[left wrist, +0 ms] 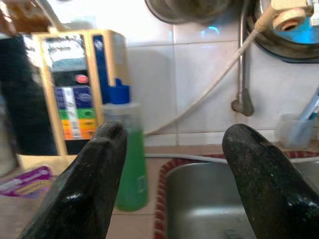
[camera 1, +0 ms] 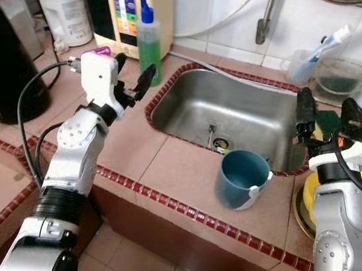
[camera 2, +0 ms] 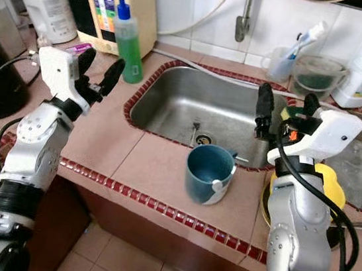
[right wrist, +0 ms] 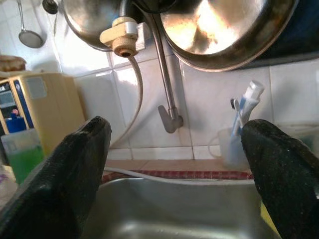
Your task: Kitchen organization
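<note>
- So the landmark here is the stainless steel sink [camera 1: 236,119], sunk into a pinkish tiled counter [camera 1: 170,167] with a dark red tile trim around the basin.
- A blue plastic cup with a white tab on its rim [camera 1: 241,179] sits upright on the counter just in front of the sink's front edge, near the drain side. Nothing is touching it.
- Left gripper [camera 1: 130,75] hovers over the counter just off the sink's left rim, fingers spread wide apart and holding nothing. Its wrist cam looks right between both black fingers [left wrist: 94,184] toward the back wall.
- A clear bottle of green liquid with a blue cap [camera 1: 148,41] stands at the sink's back-left corner, just past that gripper but not touching it.
- Behind that bottle there's a beige boxy appliance with a coloured button panel [camera 1: 127,8], and a white jug with a green band [camera 1: 65,3] further left of the sink.
- Right gripper [camera 1: 327,111] is up over the sink's right rim, also splayed wide and empty.
- A yellow round dish [camera 2: 331,189] sits on the counter right of the sink, mostly behind the right arm.
- At the sink's back-right corner: a clear cup holding a toothbrush [camera 1: 304,65] and a glass bowl [camera 1: 340,76] beside it.
- A metal tap pipe [right wrist: 167,94] hangs over the back of the sink.
</note>
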